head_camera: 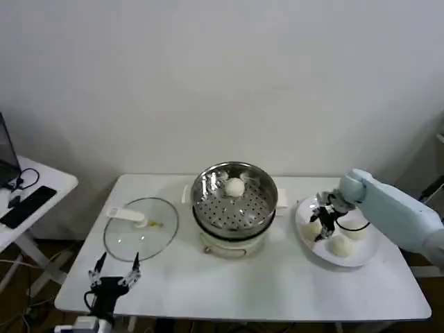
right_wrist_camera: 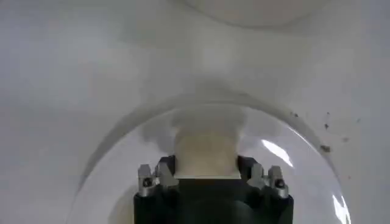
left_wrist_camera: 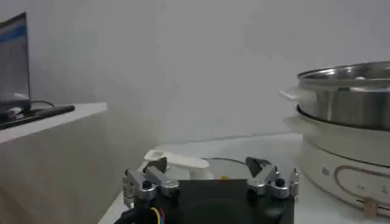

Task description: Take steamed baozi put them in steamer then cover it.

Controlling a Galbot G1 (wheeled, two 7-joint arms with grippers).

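We have the right gripper (head_camera: 323, 223) over the plate (head_camera: 361, 260), its fingers closed on 1 baozi (right_wrist_camera: 206, 152). It looks soft and light, so we judge a gentle side grip safest. Left gripper (head_camera: 114, 272) waits spread open near the cover (head_camera: 141, 229); 1 bun (head_camera: 235, 186) sits in the steamer (head_camera: 208, 201).

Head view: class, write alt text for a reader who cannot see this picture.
The right gripper reaches over a flat white plate of cream-white buns, its fingers around one. One round cream-white bun lies in the shiny steel steamer basket mid-table. The clear glass lid lies on the white table, beyond the open left gripper.
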